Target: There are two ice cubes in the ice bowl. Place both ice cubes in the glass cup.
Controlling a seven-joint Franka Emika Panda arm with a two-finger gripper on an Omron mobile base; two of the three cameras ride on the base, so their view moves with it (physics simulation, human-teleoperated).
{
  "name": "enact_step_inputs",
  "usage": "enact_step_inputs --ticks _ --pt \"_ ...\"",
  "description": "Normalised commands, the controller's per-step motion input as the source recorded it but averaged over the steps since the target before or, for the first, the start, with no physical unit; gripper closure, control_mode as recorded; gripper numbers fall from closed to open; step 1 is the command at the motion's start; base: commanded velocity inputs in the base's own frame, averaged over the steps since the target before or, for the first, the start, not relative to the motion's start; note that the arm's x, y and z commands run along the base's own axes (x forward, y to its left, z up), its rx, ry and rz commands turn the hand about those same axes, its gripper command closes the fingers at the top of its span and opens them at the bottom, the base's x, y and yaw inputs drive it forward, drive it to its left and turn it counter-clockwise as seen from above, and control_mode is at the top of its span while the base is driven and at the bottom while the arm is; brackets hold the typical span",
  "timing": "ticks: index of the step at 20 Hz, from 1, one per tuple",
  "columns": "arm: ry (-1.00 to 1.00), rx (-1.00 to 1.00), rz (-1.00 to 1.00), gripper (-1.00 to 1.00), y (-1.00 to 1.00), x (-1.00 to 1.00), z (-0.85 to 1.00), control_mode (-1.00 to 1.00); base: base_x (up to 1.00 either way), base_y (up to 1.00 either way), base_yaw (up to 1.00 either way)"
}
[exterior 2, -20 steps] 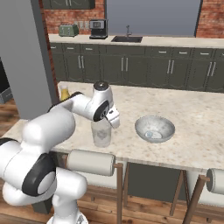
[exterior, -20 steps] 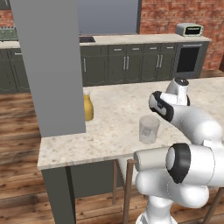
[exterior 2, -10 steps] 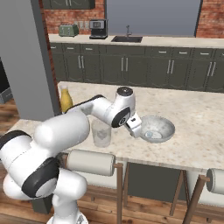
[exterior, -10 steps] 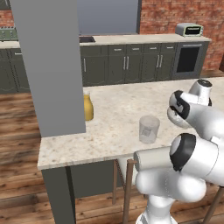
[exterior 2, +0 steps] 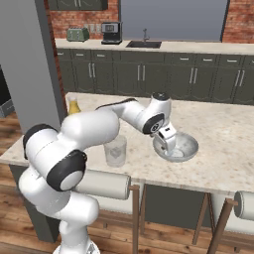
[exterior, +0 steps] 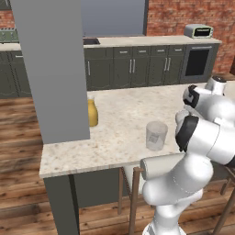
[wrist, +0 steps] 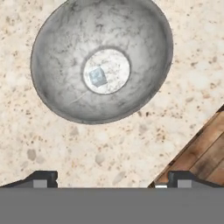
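The ice bowl (wrist: 52, 87), shallow, round and pale grey, lies on the speckled counter. One ice cube (wrist: 97, 77) rests on its flat bottom. My gripper (wrist: 111, 180) hangs open above the counter just off the bowl's rim, nothing between its fingertips (wrist: 40, 179). In the right base view the gripper (exterior 2: 170, 145) points down over the near-left rim of the ice bowl (exterior 2: 191, 149). The glass cup (exterior 2: 115, 150) stands upright to the bowl's left, apart from my hand. It is the clear tumbler (exterior: 156, 135) near the counter's front edge; what it holds I cannot make out.
A yellow-orange jug (exterior 2: 74, 105) (exterior: 92, 112) stands at the counter's far left beside a wide grey pillar (exterior: 55, 69). The counter's front edge is close to the bowl, with wooden floor (wrist: 201, 148) beyond it. Stools (exterior 2: 101, 184) sit below the edge.
My arm has swung right, from above the glass cup to above the ice bowl. The gripper stayed open the whole time.
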Motion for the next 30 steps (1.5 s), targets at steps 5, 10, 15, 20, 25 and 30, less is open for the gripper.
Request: enact_step_inputs --ticks 5,10,15,20,25,30 --pt "0.11 0.0 0.01 -1.0 -0.15 0.4 -0.03 -1.0 0.0 0.0 0.0" --pt "0.17 -0.01 0.02 -1.0 -0.16 0.32 -0.29 -1.0 0.0 0.0 0.0" --pt "0.18 0.0 0.02 -1.0 -0.21 0.36 -0.33 -1.0 0.0 0.0 0.0" --pt "0.07 0.0 0.03 -1.0 -0.27 0.28 -0.31 -1.0 0.0 0.0 0.0" --pt "0.0 0.03 0.01 -1.0 -0.27 0.24 -0.16 -1.0 0.0 0.0 0.0" --pt "-0.06 0.03 0.0 -1.0 -0.1 0.24 -0.21 -1.0 0.0 0.0 0.0"
